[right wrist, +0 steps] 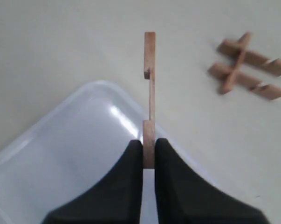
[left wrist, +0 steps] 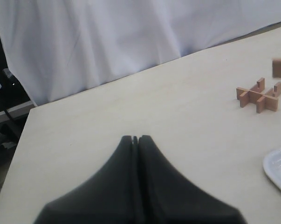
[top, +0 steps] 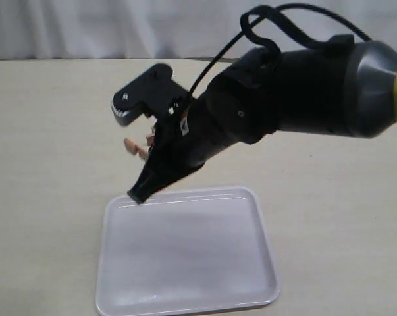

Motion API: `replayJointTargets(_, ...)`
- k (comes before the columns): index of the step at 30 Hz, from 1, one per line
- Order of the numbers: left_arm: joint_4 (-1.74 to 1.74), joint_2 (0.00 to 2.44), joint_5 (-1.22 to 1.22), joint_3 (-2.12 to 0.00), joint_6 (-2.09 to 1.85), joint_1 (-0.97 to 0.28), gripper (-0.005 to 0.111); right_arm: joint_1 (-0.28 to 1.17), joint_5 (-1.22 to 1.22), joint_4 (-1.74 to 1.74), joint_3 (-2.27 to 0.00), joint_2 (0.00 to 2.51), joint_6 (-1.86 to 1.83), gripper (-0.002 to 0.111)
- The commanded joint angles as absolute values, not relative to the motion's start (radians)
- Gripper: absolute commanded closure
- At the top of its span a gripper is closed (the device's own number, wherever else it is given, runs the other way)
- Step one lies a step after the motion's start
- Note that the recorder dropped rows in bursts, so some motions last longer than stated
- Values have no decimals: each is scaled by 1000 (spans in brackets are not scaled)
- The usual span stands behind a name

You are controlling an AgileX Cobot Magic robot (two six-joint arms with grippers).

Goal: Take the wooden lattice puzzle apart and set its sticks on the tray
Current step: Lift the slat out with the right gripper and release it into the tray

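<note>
1. One stick [right wrist: 149, 51] is pinched by its end in the right gripper [right wrist: 148, 143], jutting out over the tray [right wrist: 61, 158] rim.
2. The remaining lattice puzzle [right wrist: 246, 65] lies on the table [right wrist: 61, 46], apart from the tray.
3. The left gripper [left wrist: 135, 139] is pressed together, empty.
4. Let go here, the stick may well tip off the rim onto the table.

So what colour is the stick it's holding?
The stick is light reddish-brown wood, clearest in the right wrist view.
</note>
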State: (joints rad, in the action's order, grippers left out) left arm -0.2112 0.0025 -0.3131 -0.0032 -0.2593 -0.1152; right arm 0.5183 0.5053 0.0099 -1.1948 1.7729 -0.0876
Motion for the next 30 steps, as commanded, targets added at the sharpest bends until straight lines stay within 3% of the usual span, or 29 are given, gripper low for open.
replayJointTargets(1,-213,0,-304,0,-265,-105,107,523,557,489,-1106,1767,-597,104)
replayJointTargets(7,-213,0,-304,0,-265,-105,107,521,683,835,-1074,1770,-942,104)
replayJointTargets(22,-213,0,-304,0,-265,-105,107,456,531,678,-1076,1909,-704,102)
replayJointTargets(26,-213,0,-304,0,-265,-105,107,419,527,662,-1076,1917,-665,84)
replayJointTargets(30,-213,0,-304,0,-265,-105,107,416,509,626,-1094,1911,-665,56)
